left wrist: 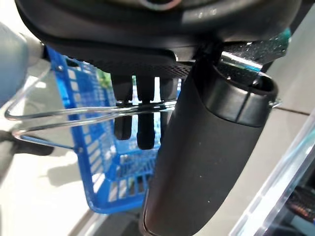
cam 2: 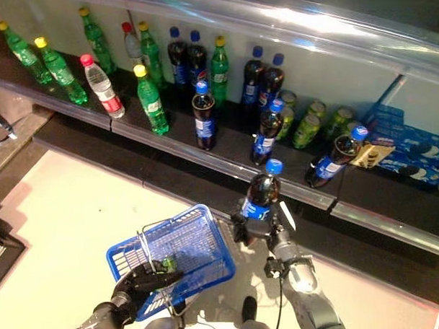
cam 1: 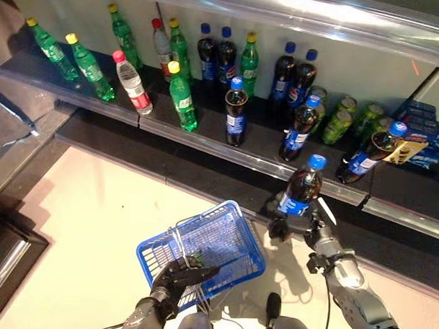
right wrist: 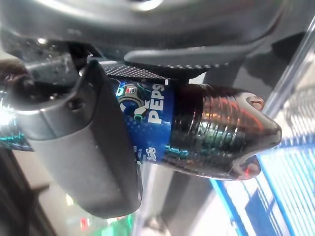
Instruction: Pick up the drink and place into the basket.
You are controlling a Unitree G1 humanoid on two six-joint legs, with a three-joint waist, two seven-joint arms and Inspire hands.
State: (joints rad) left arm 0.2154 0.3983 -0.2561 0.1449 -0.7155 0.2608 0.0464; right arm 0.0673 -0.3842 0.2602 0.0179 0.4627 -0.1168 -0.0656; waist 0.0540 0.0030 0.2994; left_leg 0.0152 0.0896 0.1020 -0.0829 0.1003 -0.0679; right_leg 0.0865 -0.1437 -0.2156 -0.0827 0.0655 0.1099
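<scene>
A dark cola bottle (cam 1: 302, 187) with a blue cap and blue label is held upright in my right hand (cam 1: 317, 235), just in front of the shelf edge. The right wrist view shows the hand (right wrist: 88, 147) curled round the bottle (right wrist: 206, 128) at its label. To its left hangs a blue plastic basket (cam 1: 208, 244) with wire handles (left wrist: 93, 110). My left hand (cam 1: 176, 276) is shut on those handles, with its fingers (left wrist: 142, 123) hooked over the wires. The bottle is to the right of the basket and a little above its rim.
A dark shelf (cam 1: 204, 132) holds several green, clear and dark cola bottles, green cans (cam 1: 338, 120) and blue packs (cam 1: 428, 135) at the right. A metal rail (cam 1: 226, 153) runs along its front. Pale floor (cam 1: 85, 234) lies below.
</scene>
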